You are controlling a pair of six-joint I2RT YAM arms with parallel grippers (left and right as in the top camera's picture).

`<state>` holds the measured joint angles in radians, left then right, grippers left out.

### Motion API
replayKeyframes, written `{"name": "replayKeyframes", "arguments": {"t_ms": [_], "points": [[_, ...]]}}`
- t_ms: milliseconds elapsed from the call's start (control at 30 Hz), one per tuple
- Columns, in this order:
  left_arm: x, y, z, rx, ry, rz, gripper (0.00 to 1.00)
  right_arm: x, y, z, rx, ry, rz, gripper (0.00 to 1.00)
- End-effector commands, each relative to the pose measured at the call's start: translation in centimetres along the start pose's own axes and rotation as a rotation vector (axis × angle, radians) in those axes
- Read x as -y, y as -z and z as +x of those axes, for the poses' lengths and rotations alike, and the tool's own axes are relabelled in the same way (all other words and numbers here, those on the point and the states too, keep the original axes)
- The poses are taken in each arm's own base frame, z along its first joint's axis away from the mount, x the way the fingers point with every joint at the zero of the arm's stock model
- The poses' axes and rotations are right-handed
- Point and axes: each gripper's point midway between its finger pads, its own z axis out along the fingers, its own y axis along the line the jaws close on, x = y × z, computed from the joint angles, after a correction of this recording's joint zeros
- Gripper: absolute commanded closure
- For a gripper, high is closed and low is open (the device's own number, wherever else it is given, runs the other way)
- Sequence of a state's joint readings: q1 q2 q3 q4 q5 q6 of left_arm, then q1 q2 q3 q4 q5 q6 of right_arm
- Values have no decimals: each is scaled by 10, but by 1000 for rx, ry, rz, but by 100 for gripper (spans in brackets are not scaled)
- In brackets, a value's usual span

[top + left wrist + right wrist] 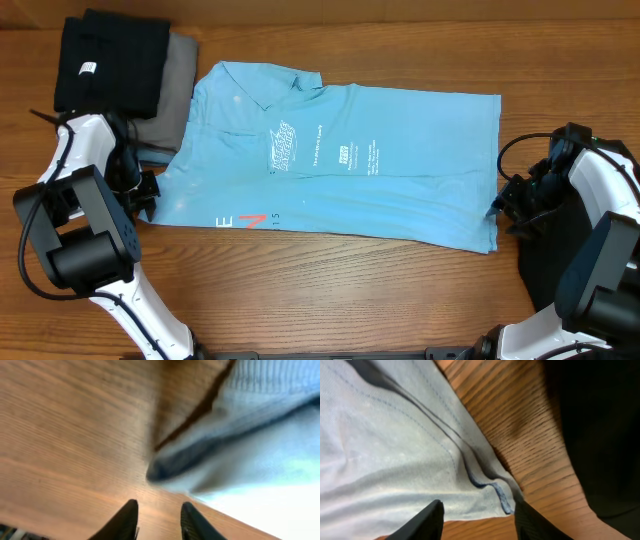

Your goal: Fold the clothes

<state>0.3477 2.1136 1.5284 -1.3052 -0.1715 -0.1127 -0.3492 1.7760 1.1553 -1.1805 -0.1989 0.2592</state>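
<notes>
Flanking the blue T-shirt (340, 160), both grippers are spread with nothing between their fingers. The left gripper (159, 512) is over bare table (60, 435) just beside a sleeve edge, and the right gripper (479, 510) is at the stitched hem corner. The shirt lies spread flat mid-table. It looks light, limp and prone to bunching, so the doubled hem and seams seem the surest places to pinch. Dark cloth (600, 430) lies near the right arm. Farther back, a folded black garment (110, 60) sits on a grey garment (178, 95), just beside the shirt's shoulder.

Bare table (330, 290) free below the shirt (340, 160), folded stack (120, 75) against its top-left corner, black garment (540, 272) at right
</notes>
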Motion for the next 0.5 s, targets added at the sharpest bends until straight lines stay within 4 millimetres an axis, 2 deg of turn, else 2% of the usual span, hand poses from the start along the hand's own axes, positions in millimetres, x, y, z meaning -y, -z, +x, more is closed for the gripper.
{"name": "replayKeyframes", "arguments": {"t_ms": [0, 167, 233, 367, 467], "points": [[1, 25, -13, 41, 18, 41, 73, -16, 22, -11, 63, 42, -74, 49], [0, 78, -19, 110, 18, 86, 71, -38, 51, -14, 136, 108, -174, 47], [3, 100, -22, 160, 19, 120, 68, -44, 63, -14, 170, 143, -205, 46], [28, 134, -26, 248, -41, 241, 63, -59, 86, -16, 239, 181, -279, 42], [48, 140, -23, 263, -98, 274, 63, -70, 91, -12, 230, 196, -345, 41]]}}
